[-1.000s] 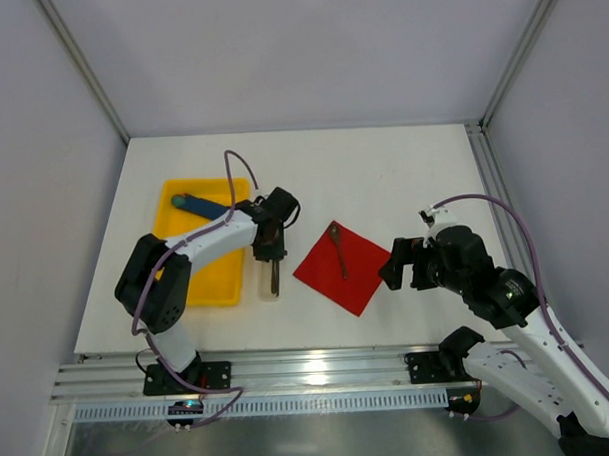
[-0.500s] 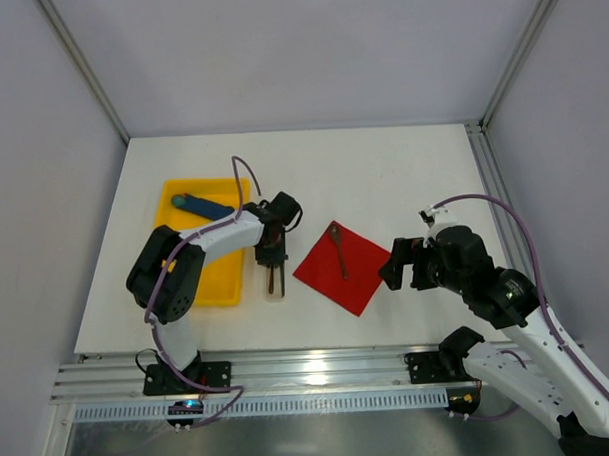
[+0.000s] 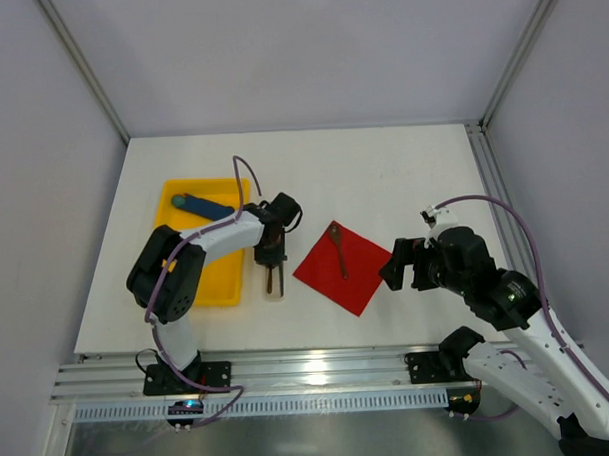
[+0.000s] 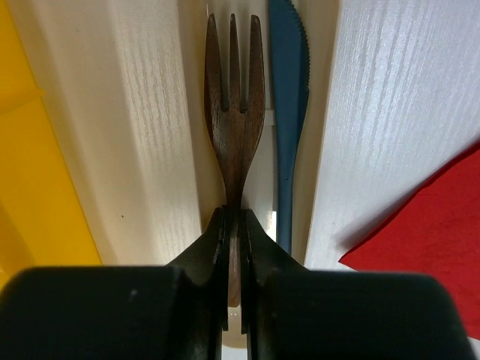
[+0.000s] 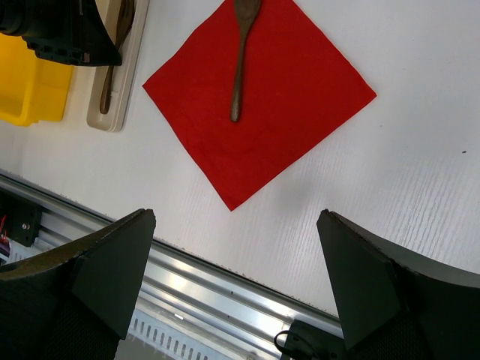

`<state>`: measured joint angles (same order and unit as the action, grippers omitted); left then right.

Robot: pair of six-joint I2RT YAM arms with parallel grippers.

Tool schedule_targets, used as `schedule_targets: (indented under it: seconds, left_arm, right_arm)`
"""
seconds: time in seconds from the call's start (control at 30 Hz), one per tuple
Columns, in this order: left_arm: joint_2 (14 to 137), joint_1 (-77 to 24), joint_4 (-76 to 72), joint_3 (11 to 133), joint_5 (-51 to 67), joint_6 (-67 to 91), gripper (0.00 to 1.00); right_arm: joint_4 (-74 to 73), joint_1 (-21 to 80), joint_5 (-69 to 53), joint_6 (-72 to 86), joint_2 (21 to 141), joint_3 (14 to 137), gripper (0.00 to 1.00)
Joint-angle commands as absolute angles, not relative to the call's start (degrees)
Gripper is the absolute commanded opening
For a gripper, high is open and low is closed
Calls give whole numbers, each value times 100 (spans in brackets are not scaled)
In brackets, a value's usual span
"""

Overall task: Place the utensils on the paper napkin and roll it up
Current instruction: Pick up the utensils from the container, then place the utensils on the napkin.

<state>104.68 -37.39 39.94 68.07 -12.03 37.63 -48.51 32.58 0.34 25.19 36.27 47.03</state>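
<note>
Three utensils show from above: a wooden spoon [image 3: 338, 249] lies on the red napkin [image 3: 346, 279], and a fork [image 3: 273, 282] and a knife sit under my left tool [image 3: 273, 264] at the napkin's nine o'clock. Left wrist: that tool is clenched on the fork's handle, with a blue knife [image 4: 289, 112] just beside it at three o'clock. Right wrist: right tool [image 5: 236, 232] spread wide, released, napkin at twelve o'clock.

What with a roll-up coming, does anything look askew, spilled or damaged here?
Nothing spilled or damaged. The red napkin lies cornerwise to the table edge, and the wooden spoon on it sits near its far corner, off centre. The left hand grips the fork.
</note>
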Motion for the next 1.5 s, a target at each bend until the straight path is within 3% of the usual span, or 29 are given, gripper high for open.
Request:
schedule_targets:
  seconds: [0.0,0.5,0.77,1.13,1.47]
  left_arm:
    - [10319,-3700,4060,6917,-1476,3586,3]
    - [10047,-3674,4631,7496,-1679,3489,0]
    - [9694,-3884,4773,8129,-1372,4410,0]
    - [10783,-4500,3736,8569,-607,5615,0]
    - [11478,-4676,3534,9026,-598,5739,0]
  right_arm:
    - [-4746,3278,70,2452,3612,4808,100]
    - [-4755,3278,79,2461,3621,4816,100]
    - [-4702,3278,70,2487,3665,4781,100]
    - [-4728,3287,88,2452,3604,4799,100]
    - [-4711,3278,70,2408,3551,4799,100]
